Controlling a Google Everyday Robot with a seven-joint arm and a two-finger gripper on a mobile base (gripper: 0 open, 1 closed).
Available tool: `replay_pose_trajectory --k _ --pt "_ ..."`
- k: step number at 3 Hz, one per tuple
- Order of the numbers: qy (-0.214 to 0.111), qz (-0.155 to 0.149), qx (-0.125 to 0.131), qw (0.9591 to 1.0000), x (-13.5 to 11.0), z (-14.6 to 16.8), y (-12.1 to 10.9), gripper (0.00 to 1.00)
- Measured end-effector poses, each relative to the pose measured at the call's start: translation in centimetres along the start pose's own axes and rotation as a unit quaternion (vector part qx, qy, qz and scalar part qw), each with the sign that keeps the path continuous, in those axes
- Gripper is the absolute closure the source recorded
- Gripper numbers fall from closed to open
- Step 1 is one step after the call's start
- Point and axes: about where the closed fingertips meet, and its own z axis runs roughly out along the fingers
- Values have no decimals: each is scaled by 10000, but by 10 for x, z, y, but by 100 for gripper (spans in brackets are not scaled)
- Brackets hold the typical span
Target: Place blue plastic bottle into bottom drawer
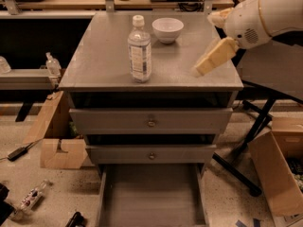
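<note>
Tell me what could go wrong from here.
The gripper hovers right of the upright blue plastic bottle; a sideways bump may topple it. The white bowl sits close behind, so overreaching might knock it. The bottom drawer lies low; a high release may bounce out.

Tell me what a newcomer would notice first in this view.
The blue plastic bottle stands upright near the front edge of the grey cabinet top, with a white bowl behind it. The white arm reaches in from the right, its end effector hovering over the top's right edge, apart from the bottle. Below, the bottom drawer is pulled open.
</note>
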Motion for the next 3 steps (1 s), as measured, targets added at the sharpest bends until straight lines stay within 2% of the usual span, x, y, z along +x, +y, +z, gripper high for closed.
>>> replay_pose_trajectory --k 1,2,3 --pt "-953 285 -353 9944 -21 40 -13 0" --pt "-1035 271 -379 9935 -22 48 -13 0" --pt "-1352 232 -463 9895 -23 74 -14 0"
